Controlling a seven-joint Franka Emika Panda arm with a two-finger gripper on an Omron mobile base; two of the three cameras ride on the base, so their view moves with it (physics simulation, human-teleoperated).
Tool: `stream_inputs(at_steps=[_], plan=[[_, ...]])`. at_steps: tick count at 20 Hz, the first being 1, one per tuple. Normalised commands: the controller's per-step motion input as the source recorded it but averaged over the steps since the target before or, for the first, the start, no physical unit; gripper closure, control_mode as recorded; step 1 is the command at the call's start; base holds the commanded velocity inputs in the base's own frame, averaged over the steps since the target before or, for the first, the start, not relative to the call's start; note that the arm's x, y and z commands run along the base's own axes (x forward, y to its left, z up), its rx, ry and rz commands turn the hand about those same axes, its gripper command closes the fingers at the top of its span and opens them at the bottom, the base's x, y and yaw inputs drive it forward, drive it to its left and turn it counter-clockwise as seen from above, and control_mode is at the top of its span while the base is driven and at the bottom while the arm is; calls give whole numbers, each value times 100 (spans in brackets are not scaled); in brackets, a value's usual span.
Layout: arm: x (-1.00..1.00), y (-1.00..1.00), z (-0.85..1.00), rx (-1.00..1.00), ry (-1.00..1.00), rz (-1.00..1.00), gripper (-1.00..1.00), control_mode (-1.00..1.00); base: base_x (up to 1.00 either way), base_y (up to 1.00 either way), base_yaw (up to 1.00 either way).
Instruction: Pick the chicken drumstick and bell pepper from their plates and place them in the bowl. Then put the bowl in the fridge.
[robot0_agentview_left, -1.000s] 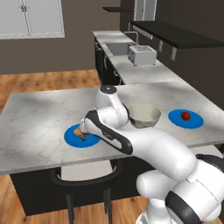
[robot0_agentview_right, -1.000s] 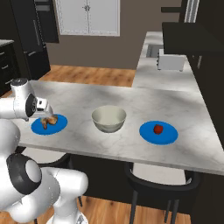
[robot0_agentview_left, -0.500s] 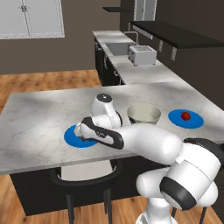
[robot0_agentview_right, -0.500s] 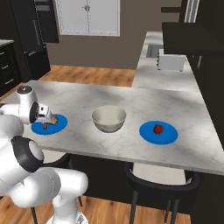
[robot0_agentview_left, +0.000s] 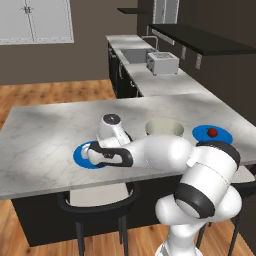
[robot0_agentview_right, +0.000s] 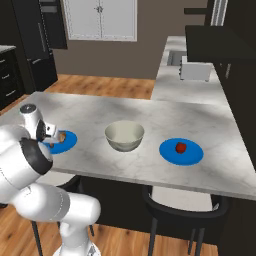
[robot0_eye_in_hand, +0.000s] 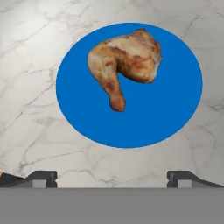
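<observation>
Step in hand: reaching for the chicken drumstick (robot0_eye_in_hand: 124, 63); nothing is lifted yet.
Tool: the tool (robot0_eye_in_hand: 111, 178) hangs over the near edge of the left blue plate (robot0_eye_in_hand: 175, 109), its 2 tips spread wide apart and holding nothing.
Drumstick: lies on that plate, thick end toward the far rim in the hand view, thin bone end pointing back toward the tool; in the right base view the drumstick (robot0_agentview_right: 62, 136) sits just beside the hand.
Bell pepper: the bell pepper (robot0_agentview_left: 212, 132) rests on the second blue plate (robot0_agentview_left: 224, 135), well apart from the arm, at the right end of the table (robot0_agentview_left: 45, 135).
Bowl: the bowl (robot0_agentview_right: 124, 136) stands between the 2 plates, empty as far as the views show.
Fridge: too dark at the far left of the right base view to tell apart.
Risk 1: the tool is centred short of the meat, so closing here would likely catch only the bone tip, or nothing.
Risk 2: the glossy, tapered leg may squirt out of a pinch on its narrow end.
Risk 3: descending too far could press the tips onto the plate and shove it across the table.
</observation>
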Motion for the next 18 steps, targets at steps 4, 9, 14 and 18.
stream_inputs(at_steps=[4, 9, 14, 18], plan=[[19, 5, -20, -4, 0, -10, -100, -100, 0, 0, 0], [23, 5, -17, -3, 0, -9, -100, -100, 0, 0, 0], [32, 4, -15, 0, 5, -3, -100, -100, 0, 0, 0], [33, 2, -15, -1, 5, 0, -100, -100, 0, 0, 0]])
